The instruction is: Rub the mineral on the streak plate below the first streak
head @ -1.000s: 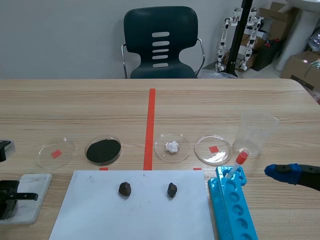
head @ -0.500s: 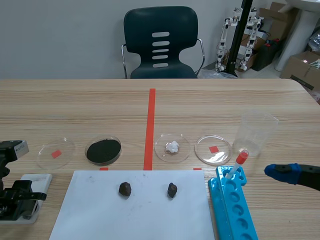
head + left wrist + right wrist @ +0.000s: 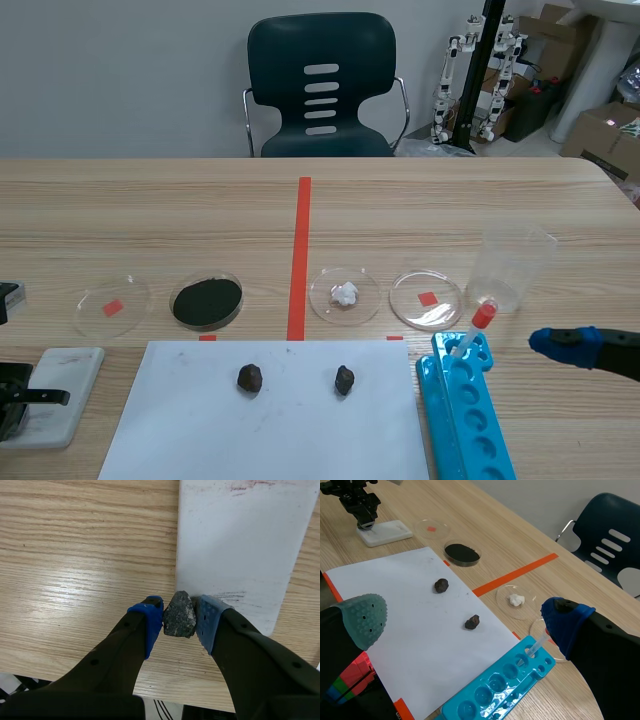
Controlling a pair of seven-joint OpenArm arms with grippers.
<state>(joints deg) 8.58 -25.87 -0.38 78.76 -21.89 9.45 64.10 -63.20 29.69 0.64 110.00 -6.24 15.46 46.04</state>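
The mineral point(image 3: 180, 617) is pinched between the blue pads point(image 3: 150, 622) of your left gripper point(image 3: 178, 611), which is closed on it with the jaws only as far apart as the stone is wide. It sits right at the near edge of the streak plate point(image 3: 240, 545), by a corner, and you cannot tell from here whether it touches the white surface or hangs just over it. That spot is the chief worry: I judge that a stroke begun so close to the rim could slide off the plate onto the wooden table point(image 3: 75, 555) and leave no mark. The plate looks to lie loose, so a hard press with a sideways pull may shove it along instead of drawing a line, and too light a press would probably leave nothing readable. The pads hold the stone by its flanks only, so it might twist or pop out under load. A reddish streak point(image 3: 248, 486) lies at the plate's far end and faint grey marks point(image 3: 232, 596) lie just beside the stone; run over either and the new line would be muddled. Your right gripper point(image 3: 464, 611) is spread wide, holding nothing, well apart from the plate, so it cannot steady it. The mineral itself is a small angular lump, dark grey with pale speckles, rough and dull.
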